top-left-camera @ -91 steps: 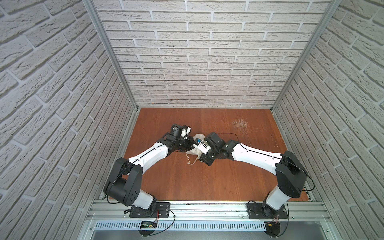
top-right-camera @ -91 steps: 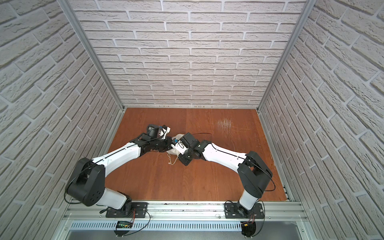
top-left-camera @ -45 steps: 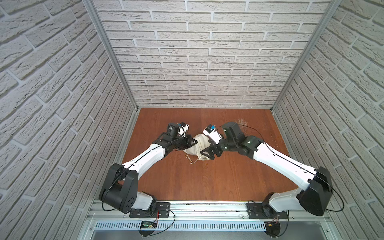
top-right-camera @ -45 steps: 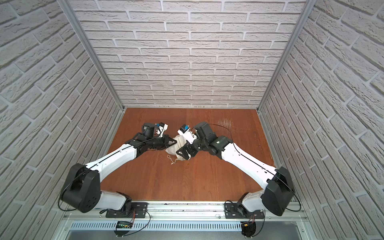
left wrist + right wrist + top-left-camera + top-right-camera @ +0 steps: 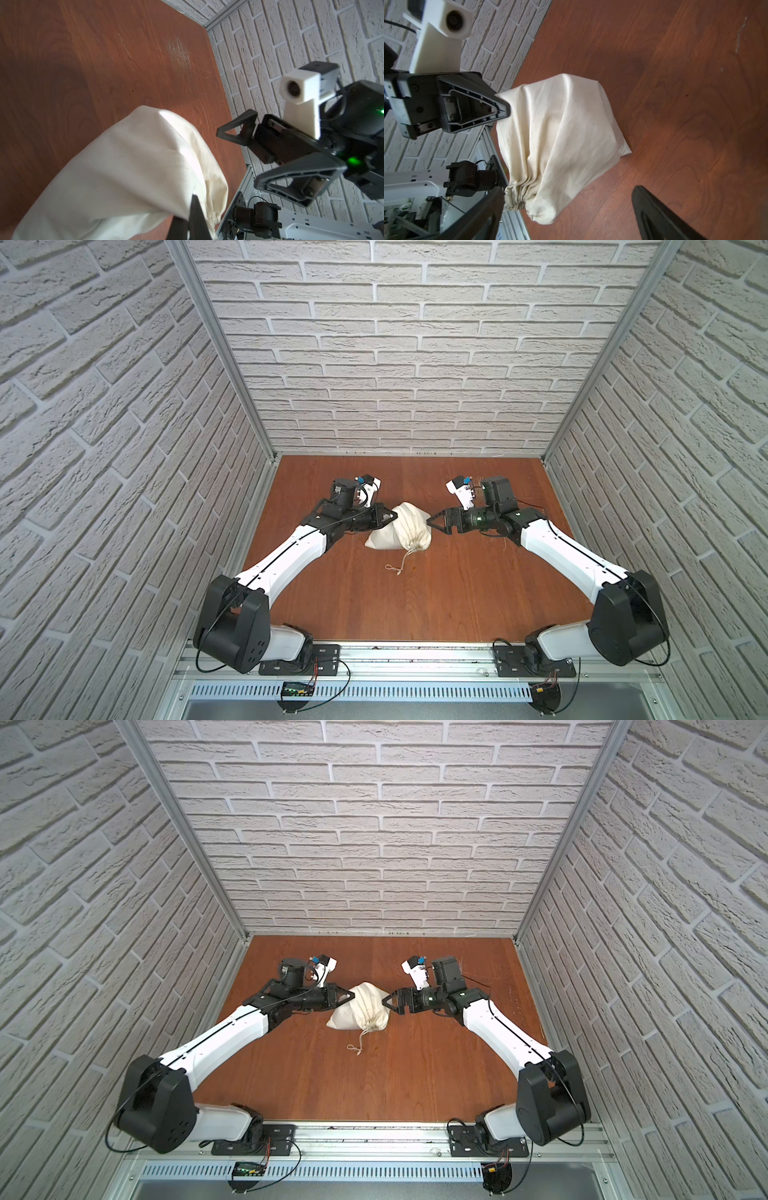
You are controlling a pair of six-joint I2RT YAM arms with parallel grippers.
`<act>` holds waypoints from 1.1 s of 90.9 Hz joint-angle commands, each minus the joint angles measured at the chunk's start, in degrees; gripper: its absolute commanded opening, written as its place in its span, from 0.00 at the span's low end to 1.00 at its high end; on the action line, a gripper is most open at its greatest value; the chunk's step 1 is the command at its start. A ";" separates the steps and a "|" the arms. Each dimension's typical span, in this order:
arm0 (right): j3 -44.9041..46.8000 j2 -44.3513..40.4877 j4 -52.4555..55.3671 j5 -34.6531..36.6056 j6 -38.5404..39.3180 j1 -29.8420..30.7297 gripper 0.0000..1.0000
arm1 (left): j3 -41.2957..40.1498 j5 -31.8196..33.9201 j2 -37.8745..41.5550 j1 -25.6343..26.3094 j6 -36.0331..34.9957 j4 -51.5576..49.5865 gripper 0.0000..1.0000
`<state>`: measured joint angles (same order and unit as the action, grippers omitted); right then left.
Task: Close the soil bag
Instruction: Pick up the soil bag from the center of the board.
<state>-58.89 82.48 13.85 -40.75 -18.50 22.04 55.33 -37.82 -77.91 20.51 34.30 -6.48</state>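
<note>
Left arm [image 5: 291,556] pose: stretched low over the bench [image 5: 415,605], forearm running inward, wrist level.
Left end effector [image 5: 390,516] state: fingers pressed together, pinching a fold of cloth at one upper corner of the soil bag [image 5: 397,531]; the right wrist view shows the cloth pulled taut from the fingertip [image 5: 505,110].
Right arm [image 5: 569,556] pose: mirrors the left, reaching inward and low, wrist level.
Right end effector [image 5: 437,526] state: fingers spread wide and holding nothing, with the bag just beside their tips; I cannot tell whether they touch it.
Soil bag place: held up off the bench between the two end effectors, with its gathered mouth on the right end effector's side.
Cord [image 5: 402,562]: trails out of the mouth away from both end effectors and ends in a knot [image 5: 397,571].
Count: two arms, two end effectors, one bag, one cord, one knot.
</note>
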 commanded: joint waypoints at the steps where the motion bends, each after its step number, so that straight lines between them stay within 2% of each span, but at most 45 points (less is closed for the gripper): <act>1: 1.01 0.05 -7.16 -7.17 -8.84 -2.09 0.99 | 3.17 -2.67 3.54 -0.42 -2.70 4.23 0.00; 40: -0.48 1.98 -11.96 -16.31 -16.51 -2.27 0.99 | 12.18 -3.90 5.83 -0.40 -6.18 -1.71 0.00; 73: -1.13 2.65 -19.61 -17.69 -24.41 -1.43 0.99 | 17.15 -4.13 5.88 2.37 -7.65 -4.23 0.00; 100: -1.14 4.42 -22.83 -18.21 -26.08 3.19 0.99 | 18.66 -3.92 4.91 3.79 -8.11 -4.83 0.00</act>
<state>-58.94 86.06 -5.10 -57.49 -43.62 23.55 70.89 -40.10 -74.30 23.68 27.88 -16.91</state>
